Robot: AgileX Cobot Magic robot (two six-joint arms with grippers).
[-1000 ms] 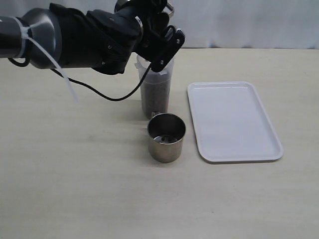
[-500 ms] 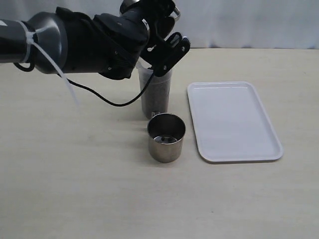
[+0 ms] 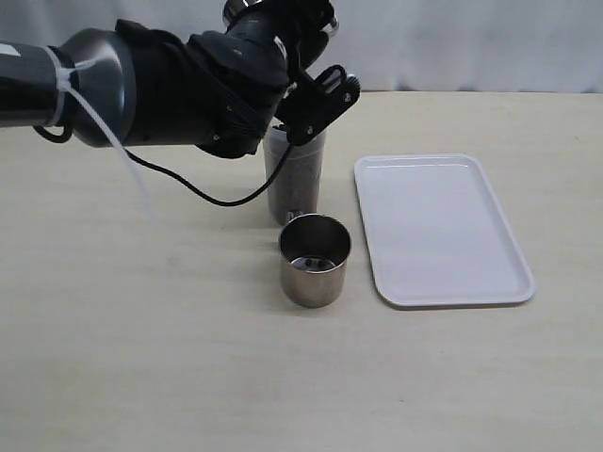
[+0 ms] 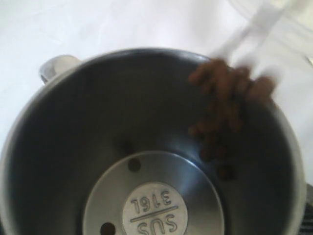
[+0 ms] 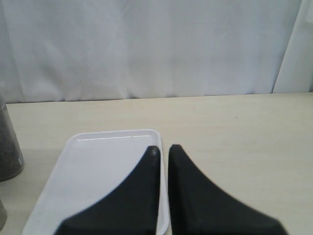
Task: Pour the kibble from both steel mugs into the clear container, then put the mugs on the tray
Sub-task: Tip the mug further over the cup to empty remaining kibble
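left gripper (image 3: pixel 316 71): clamped on the tipped steel mug (image 4: pixel 146 142), holding it up over the mouth of the clear container (image 3: pixel 294 179)
tipped steel mug: leaned mouth-first toward the container rim. You can read SUS 316L stamped on its bottom, and the loop handle (image 4: pixel 56 66) sticks off the side
kibble (image 4: pixel 226 100): a small blurry clump of brown pellets at the mug's lip, right by the container rim. Way more of it is sitting in the clear container
clear container: upright mid-table, top hidden behind the arm
standing steel mug (image 3: pixel 315 259): upright at 6 o'clock of the container, just beside it, shiny bottom showing
tray (image 3: pixel 438 231): white, flat on the table at 3 o'clock of the container and standing mug, near but apart
right gripper (image 5: pixel 164 149): black fingers pressed together, tips in front of the tray's edge
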